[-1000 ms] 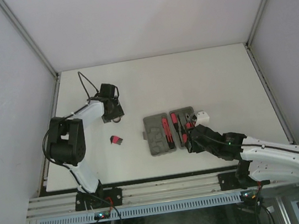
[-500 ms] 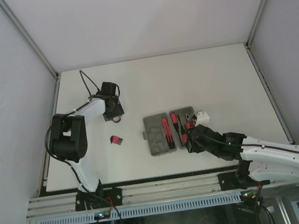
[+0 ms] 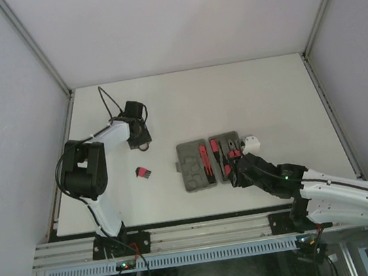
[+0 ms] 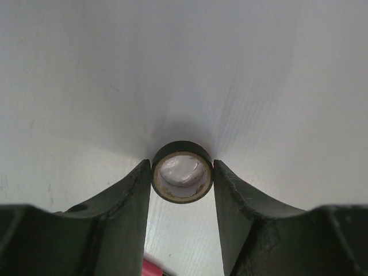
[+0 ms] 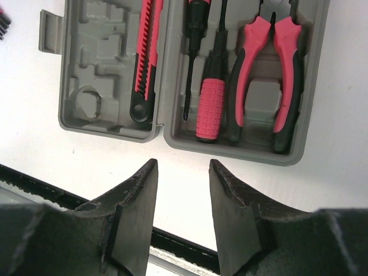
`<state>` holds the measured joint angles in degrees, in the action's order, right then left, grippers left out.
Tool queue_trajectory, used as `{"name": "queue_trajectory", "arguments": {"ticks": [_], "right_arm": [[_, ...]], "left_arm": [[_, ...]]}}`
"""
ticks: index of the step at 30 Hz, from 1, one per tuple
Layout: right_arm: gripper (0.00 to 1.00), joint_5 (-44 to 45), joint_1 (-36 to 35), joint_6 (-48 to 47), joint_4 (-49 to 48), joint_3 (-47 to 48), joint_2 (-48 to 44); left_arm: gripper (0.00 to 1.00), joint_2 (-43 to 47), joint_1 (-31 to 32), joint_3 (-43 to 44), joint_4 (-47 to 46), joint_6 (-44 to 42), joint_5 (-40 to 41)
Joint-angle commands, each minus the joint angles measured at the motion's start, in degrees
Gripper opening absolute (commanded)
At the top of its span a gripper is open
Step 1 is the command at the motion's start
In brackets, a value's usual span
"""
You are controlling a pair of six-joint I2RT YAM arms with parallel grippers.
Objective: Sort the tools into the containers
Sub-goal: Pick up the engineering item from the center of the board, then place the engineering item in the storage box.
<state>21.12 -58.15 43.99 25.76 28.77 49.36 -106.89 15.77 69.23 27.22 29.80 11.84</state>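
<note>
A small dark ring (image 4: 182,172) lies flat on the white table, and my left gripper (image 4: 182,168) is shut on it, both fingertips touching its sides. From above, that gripper (image 3: 140,141) sits at the table's left rear and the ring shows at its front edge. The two grey containers (image 3: 193,178) lie joined at the middle. In the right wrist view the left container (image 5: 98,63) holds a red-and-black cutter (image 5: 146,57). The right container (image 5: 241,150) holds pliers (image 5: 270,63) and two screwdrivers (image 5: 210,109). My right gripper (image 5: 183,167) hangs open just in front of them, holding nothing.
A small red-and-black tool piece (image 3: 144,173) lies loose on the table between the left arm and the containers. From above, a white part of my right gripper shows at the right container's far right corner. The table's black front rail (image 5: 190,247) runs just under the right gripper.
The left gripper's jaws have narrowed onto the ring, and that arm shifted slightly at first. The right arm has drifted a little.
</note>
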Motion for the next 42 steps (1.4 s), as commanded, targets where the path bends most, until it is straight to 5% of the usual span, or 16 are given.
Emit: {"name": "queue_trajectory", "arguments": {"ticks": [1,15,27,42], "right_arm": [[0.40,1.7,-0.2,1.0,-0.7,0.1,-1.1],[0.40,2.5,-0.2,2.5,-1.9,0.1,-2.3],[0.40,4.6,-0.4,4.9,-0.5,0.1,-3.9],[0.40,6.8,-0.5,6.7,0.3,0.1,-6.8]], "left_arm": [[0.46,1.9,-0.2,0.5,-0.4,-0.4,0.4],[0.45,13.5,6.8,-7.7,-0.1,1.5,0.9],[0.45,22.6,22.0,-7.3,4.4,2.1,1.0],[0.46,19.7,37.5,-6.8,4.6,4.3,1.0]]}}
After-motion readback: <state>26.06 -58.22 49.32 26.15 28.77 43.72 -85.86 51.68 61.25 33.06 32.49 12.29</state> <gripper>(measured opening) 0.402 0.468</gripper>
